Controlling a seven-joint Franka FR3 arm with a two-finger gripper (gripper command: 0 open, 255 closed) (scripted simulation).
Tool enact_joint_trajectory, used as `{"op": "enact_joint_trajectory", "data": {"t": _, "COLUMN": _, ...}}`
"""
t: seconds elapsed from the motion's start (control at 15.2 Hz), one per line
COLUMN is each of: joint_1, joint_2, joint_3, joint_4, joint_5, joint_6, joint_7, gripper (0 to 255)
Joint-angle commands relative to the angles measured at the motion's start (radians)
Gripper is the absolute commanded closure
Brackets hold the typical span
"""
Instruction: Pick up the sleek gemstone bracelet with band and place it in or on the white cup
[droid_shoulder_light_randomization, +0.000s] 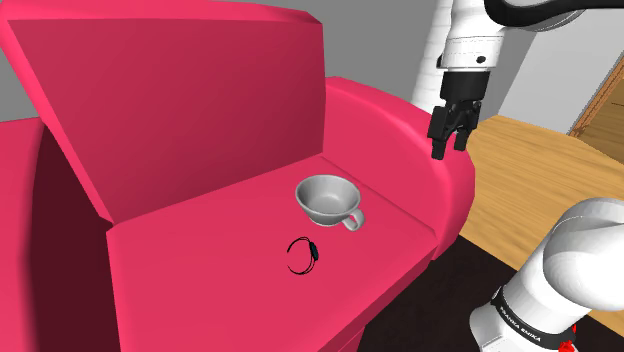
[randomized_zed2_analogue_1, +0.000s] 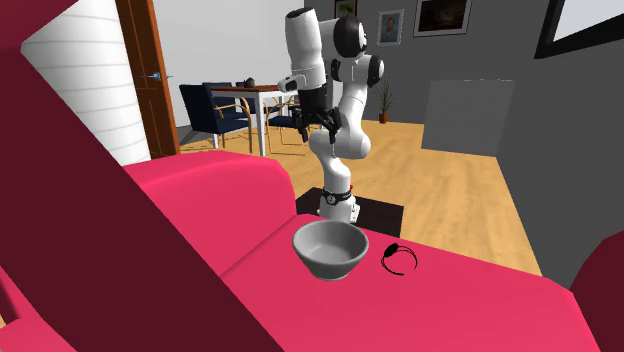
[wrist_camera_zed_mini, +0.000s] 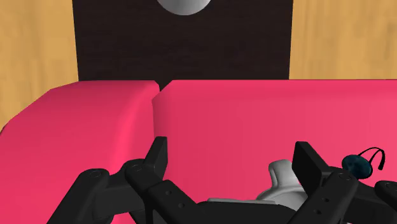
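A thin black bracelet (droid_shoulder_light_randomization: 303, 255) with a dark gem lies flat on the pink sofa seat, just in front of the pale grey cup (droid_shoulder_light_randomization: 328, 200). The cup stands upright, its handle toward the shoulder view's right. My gripper (droid_shoulder_light_randomization: 448, 148) hangs high over the sofa's armrest, open and empty, well off to the shoulder view's upper right of both. In the second exterior view the cup (randomized_zed2_analogue_1: 328, 250) sits left of the bracelet (randomized_zed2_analogue_1: 400, 259), with the gripper (randomized_zed2_analogue_1: 318, 126) far behind them. In the wrist view the cup (wrist_camera_zed_mini: 283, 181) and bracelet (wrist_camera_zed_mini: 362, 162) lie beyond one of the spread fingers (wrist_camera_zed_mini: 306, 162).
The pink sofa has a wide seat (droid_shoulder_light_randomization: 200, 280), a tall backrest (droid_shoulder_light_randomization: 170, 90) and a rounded armrest (droid_shoulder_light_randomization: 400, 120) under the gripper. Wooden floor (droid_shoulder_light_randomization: 530, 170) and a dark mat (wrist_camera_zed_mini: 184, 51) lie beyond. A dining table with chairs (randomized_zed2_analogue_1: 235, 105) stands far back.
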Motion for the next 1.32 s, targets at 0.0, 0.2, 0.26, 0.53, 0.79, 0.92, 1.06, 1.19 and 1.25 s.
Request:
{"op": "enact_joint_trajectory", "data": {"t": 0.0, "joint_1": 0.0, "joint_2": 0.0, "joint_3": 0.0, "joint_4": 0.0, "joint_5": 0.0, "joint_6": 0.0, "joint_7": 0.0, "gripper": 0}}
{"op": "enact_joint_trajectory", "data": {"t": 0.2, "joint_1": 0.019, "joint_2": 0.044, "joint_3": 0.081, "joint_4": -0.013, "joint_5": 0.027, "joint_6": 0.072, "joint_7": 0.074, "gripper": 0}}
{"op": "enact_joint_trajectory", "data": {"t": 0.26, "joint_1": 0.024, "joint_2": 0.063, "joint_3": 0.108, "joint_4": -0.014, "joint_5": 0.035, "joint_6": 0.097, "joint_7": 0.099, "gripper": 0}}
{"op": "enact_joint_trajectory", "data": {"t": 0.53, "joint_1": 0.041, "joint_2": 0.154, "joint_3": 0.215, "joint_4": -0.004, "joint_5": 0.051, "joint_6": 0.194, "joint_7": 0.2, "gripper": 0}}
{"op": "enact_joint_trajectory", "data": {"t": 0.79, "joint_1": 0.047, "joint_2": 0.272, "joint_3": 0.32, "joint_4": 0.029, "joint_5": 0.043, "joint_6": 0.286, "joint_7": 0.309, "gripper": 0}}
{"op": "enact_joint_trajectory", "data": {"t": 0.92, "joint_1": 0.045, "joint_2": 0.34, "joint_3": 0.372, "joint_4": 0.054, "joint_5": 0.026, "joint_6": 0.329, "joint_7": 0.368, "gripper": 0}}
{"op": "enact_joint_trajectory", "data": {"t": 1.06, "joint_1": 0.042, "joint_2": 0.414, "joint_3": 0.423, "joint_4": 0.085, "joint_5": -0.001, "joint_6": 0.368, "joint_7": 0.431, "gripper": 0}}
{"op": "enact_joint_trajectory", "data": {"t": 1.19, "joint_1": 0.037, "joint_2": 0.495, "joint_3": 0.471, "joint_4": 0.122, "joint_5": -0.04, "joint_6": 0.403, "joint_7": 0.5, "gripper": 0}}
{"op": "enact_joint_trajectory", "data": {"t": 1.25, "joint_1": 0.035, "joint_2": 0.538, "joint_3": 0.495, "joint_4": 0.143, "joint_5": -0.064, "joint_6": 0.418, "joint_7": 0.537, "gripper": 0}}
